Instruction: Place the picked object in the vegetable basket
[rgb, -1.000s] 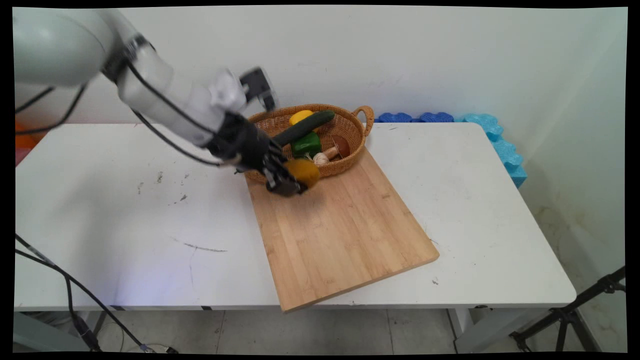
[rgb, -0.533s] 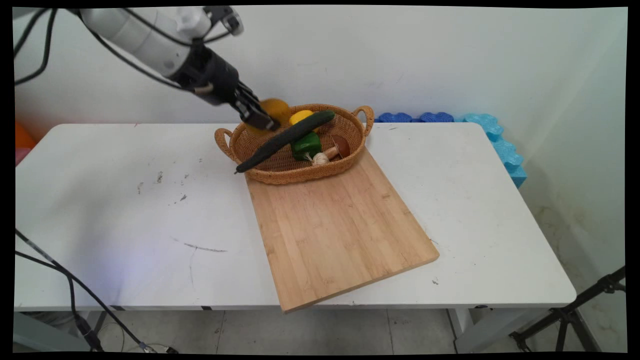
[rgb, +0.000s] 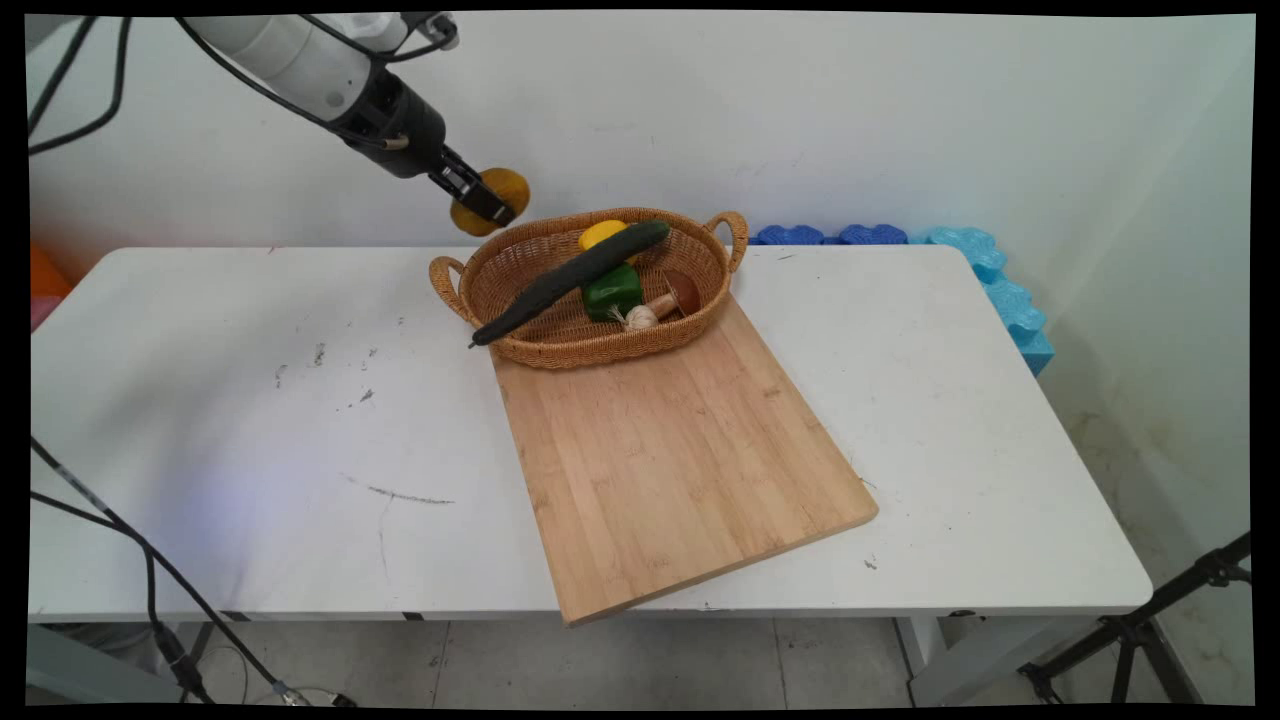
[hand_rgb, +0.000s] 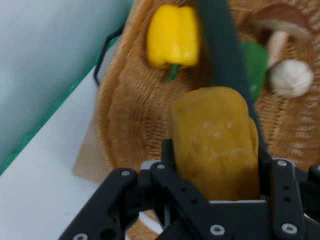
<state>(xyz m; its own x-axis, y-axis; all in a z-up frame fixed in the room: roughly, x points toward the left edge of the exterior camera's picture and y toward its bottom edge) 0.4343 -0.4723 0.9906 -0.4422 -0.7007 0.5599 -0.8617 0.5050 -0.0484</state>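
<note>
Gripper (rgb: 487, 205): closed on an orange-yellow potato-like lump (hand_rgb: 215, 142), matte, rounded, faintly pitted; held in the air above the far left rim of the wicker basket (rgb: 500, 290); not set down. Basket: woven, oval, two handles; holds a long dark cucumber (rgb: 570, 280) overhanging its near left rim, yellow pepper (hand_rgb: 174, 35), green pepper (rgb: 612, 290), garlic bulb (hand_rgb: 291, 77), brown mushroom (hand_rgb: 277, 25). Bamboo board (rgb: 680, 460): flat, bare, touching the basket's near side.
</note>
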